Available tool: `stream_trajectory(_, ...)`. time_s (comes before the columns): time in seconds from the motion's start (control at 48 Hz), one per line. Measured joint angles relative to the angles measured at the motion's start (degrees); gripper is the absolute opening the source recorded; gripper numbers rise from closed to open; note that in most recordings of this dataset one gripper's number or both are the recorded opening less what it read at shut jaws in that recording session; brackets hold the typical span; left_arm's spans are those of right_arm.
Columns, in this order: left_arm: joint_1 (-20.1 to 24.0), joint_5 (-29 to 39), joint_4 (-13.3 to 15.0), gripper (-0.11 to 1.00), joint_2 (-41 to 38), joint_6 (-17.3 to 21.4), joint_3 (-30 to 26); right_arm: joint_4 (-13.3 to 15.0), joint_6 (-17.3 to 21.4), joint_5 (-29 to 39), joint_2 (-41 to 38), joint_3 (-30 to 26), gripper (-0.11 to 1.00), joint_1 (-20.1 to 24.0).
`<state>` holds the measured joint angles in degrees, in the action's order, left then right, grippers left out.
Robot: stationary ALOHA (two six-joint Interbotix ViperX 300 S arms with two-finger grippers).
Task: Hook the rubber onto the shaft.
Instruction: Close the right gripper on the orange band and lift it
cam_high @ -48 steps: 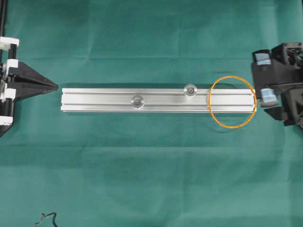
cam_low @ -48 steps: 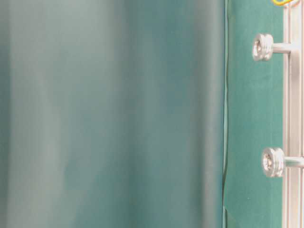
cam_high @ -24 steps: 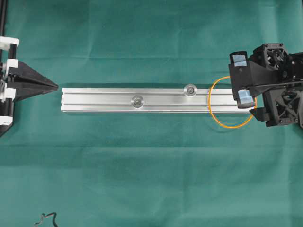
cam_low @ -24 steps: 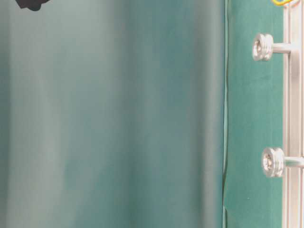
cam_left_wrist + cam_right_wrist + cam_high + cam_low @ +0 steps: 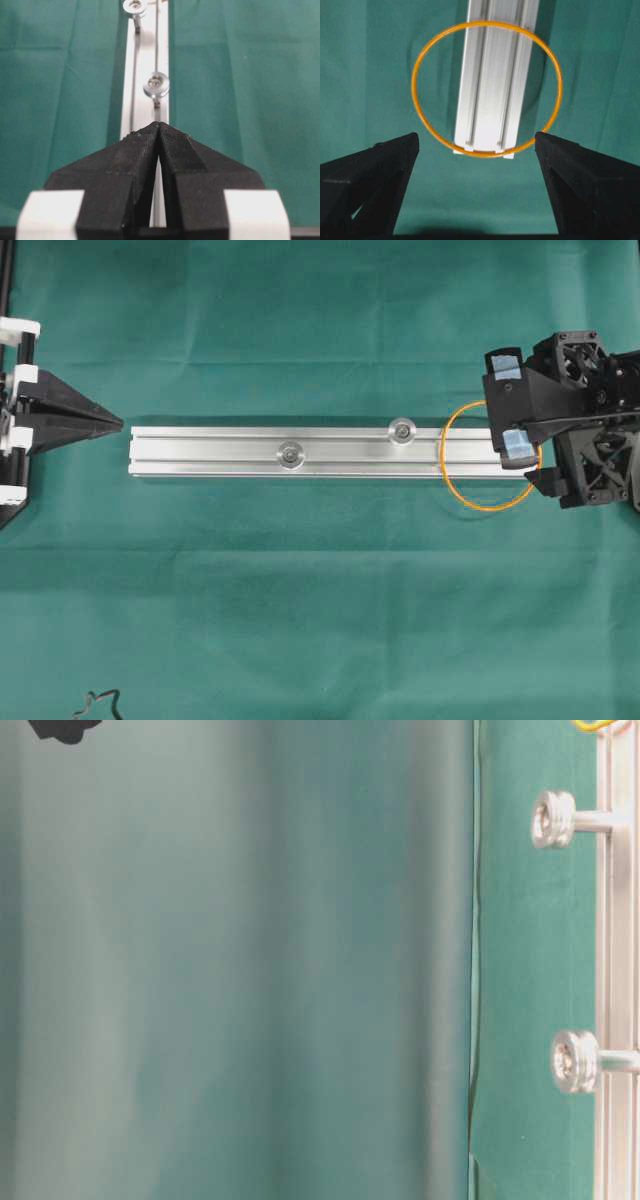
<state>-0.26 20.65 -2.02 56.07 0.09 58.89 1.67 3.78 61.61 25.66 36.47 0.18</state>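
The rubber (image 5: 443,455), a thin orange loop, lies flat across the right end of the silver rail (image 5: 200,452). Two silver shafts stand on the rail, one (image 5: 402,430) just left of the loop and one (image 5: 291,453) nearer the middle. My right gripper (image 5: 511,408) hangs open over the loop's right side and hides part of it. In the right wrist view the rubber (image 5: 413,85) circles the rail end (image 5: 495,75), and the gripper (image 5: 476,137) has nothing between its fingers. My left gripper (image 5: 116,423) is shut and empty, pointing at the rail's left end (image 5: 158,123).
A black squiggly cord (image 5: 100,702) lies at the bottom left edge. Green cloth (image 5: 320,600) covers the table. The table-level view shows both shafts (image 5: 553,819) (image 5: 574,1061) side on, a bit of the rubber (image 5: 595,724) at the top, and a dark shape (image 5: 62,728) at top left.
My right gripper has moved left from beyond the rail's end to over the loop's right side, then held still for the last half second. The left gripper and the loop have not moved.
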Motion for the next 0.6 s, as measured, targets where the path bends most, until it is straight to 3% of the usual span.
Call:
stream_trajectory(0.167, -0.1, 0.0, 0.0, 0.00, 0.0, 0.0, 0.0, -1.3, -0.1, -1.2, -0.6, 0.8, 0.96, 0.6)
stream_trajectory(0.604, -0.1, 0.0, 0.0, 0.00, 0.0, 0.0, 0.0, -1.7, 0.0, -7.8, -4.4, 3.9, 0.96, 3.4)
